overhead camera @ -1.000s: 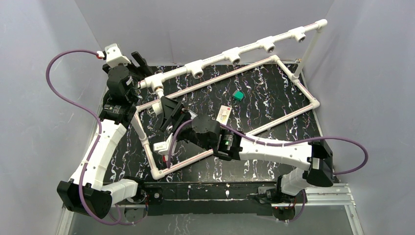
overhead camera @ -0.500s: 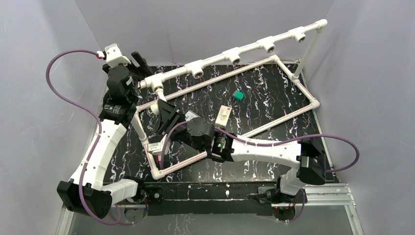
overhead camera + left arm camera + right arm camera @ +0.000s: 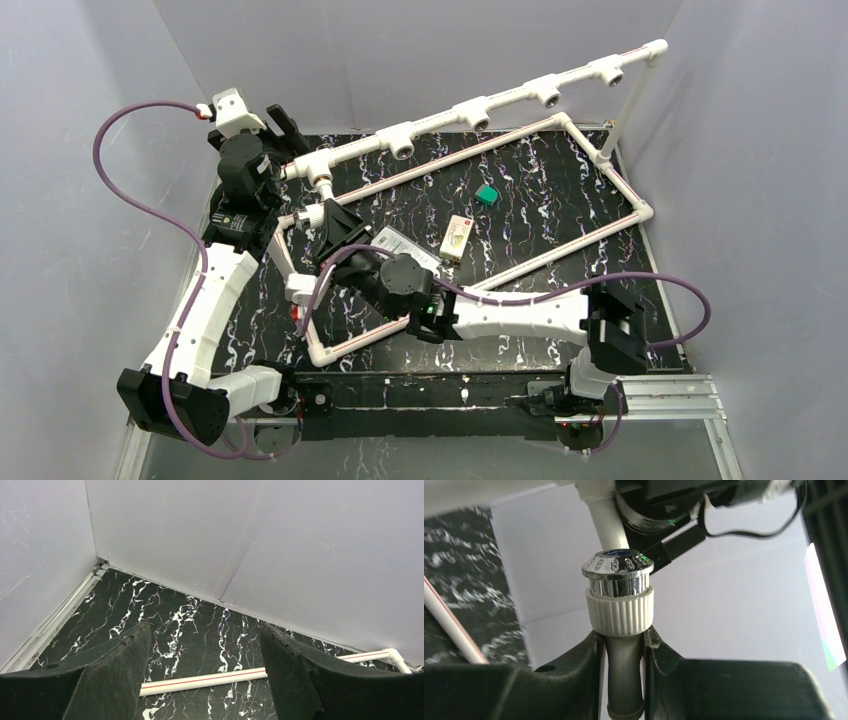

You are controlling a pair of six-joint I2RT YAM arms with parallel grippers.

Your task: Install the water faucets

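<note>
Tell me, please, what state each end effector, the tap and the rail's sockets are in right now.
Left black two-finger end effector: open, empty.
Right black two-finger end effector: shut on the tap's stem.
Small white plastic tap with a chrome knob: held, not yet installed.
White plastic tee sockets of the pipe rail: visible mouths empty.

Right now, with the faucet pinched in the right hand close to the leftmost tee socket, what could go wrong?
The right hand grips the faucet only on its narrow stem, under the ribbed collar. Pressing it in could make it slip or twist. The left hand is open and holds nothing, so the pipe rail may shift under the push.
</note>
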